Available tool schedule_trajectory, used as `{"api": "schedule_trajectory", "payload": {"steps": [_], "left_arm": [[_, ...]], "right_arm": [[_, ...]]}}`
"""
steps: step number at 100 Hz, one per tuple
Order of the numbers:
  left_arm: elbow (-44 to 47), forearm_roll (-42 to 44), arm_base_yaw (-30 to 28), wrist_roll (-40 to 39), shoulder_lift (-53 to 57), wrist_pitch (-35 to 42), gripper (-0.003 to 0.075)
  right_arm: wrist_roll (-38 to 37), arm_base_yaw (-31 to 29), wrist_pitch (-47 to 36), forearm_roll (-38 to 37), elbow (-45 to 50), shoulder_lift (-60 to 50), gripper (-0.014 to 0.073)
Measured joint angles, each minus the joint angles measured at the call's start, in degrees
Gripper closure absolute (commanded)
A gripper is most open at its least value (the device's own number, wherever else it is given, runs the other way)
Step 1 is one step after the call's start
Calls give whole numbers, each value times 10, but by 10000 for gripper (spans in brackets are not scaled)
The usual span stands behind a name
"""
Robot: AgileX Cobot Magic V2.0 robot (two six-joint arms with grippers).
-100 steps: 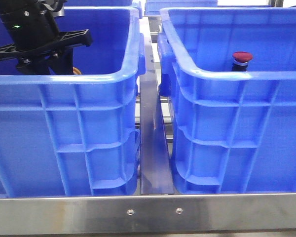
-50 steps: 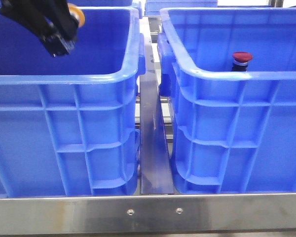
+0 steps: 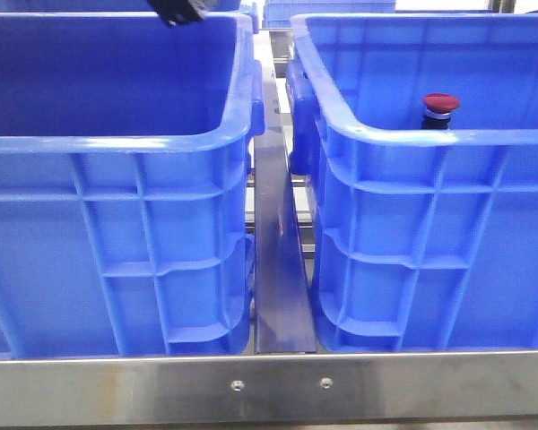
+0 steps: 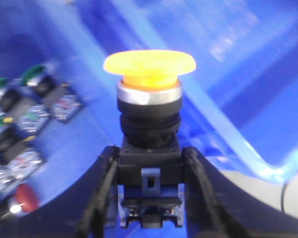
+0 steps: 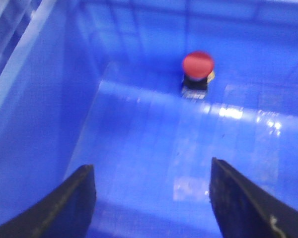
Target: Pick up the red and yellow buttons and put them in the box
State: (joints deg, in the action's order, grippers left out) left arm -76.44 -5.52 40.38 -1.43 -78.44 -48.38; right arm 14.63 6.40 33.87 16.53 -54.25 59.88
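While the left hand (image 4: 150,198) grips the yellow button (image 4: 149,94), the red button (image 3: 440,109) sits boxed.

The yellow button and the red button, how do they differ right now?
The yellow button is clamped by its black body between the left gripper's fingers, lifted above other parts lying in a blue crate; the red button stands free and upright on the floor of the right crate. The open right gripper is apart from the red button. Their caps differ: yellow-orange versus dark red. Both are mushroom-head push buttons with black bodies.
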Motion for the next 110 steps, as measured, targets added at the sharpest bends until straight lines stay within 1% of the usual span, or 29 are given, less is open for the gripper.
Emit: {"api": "schedule_trajectory", "payload": {"steps": [8,13,25,37,52,66,85,110], "left_arm": [[1,0,14,2,-2,0,680],[1,0,19,5,-4,0,680],[1,0,22,5,-9,0,680],[1,0,22,5,-12,0,680],[1,0,22,6,-12,0,680],[1,0,22,6,-12,0,680],[1,0,22,9,-12,0,680],[1,0,22,14,-12,0,680]], "right_arm": [[0,16,24,0,-22,0,80],[0,30,41,1,-37,1,60],[0,64,87,16,-81,18,-36],[0,87,142,54,-123,48,-34],[0,106,186,138,-166,85,-34],[2,129,195,185,-193,111,-34],[2,156,182,203,-212,156,-34],[2,158,166,219,-239,220,-34]]}}
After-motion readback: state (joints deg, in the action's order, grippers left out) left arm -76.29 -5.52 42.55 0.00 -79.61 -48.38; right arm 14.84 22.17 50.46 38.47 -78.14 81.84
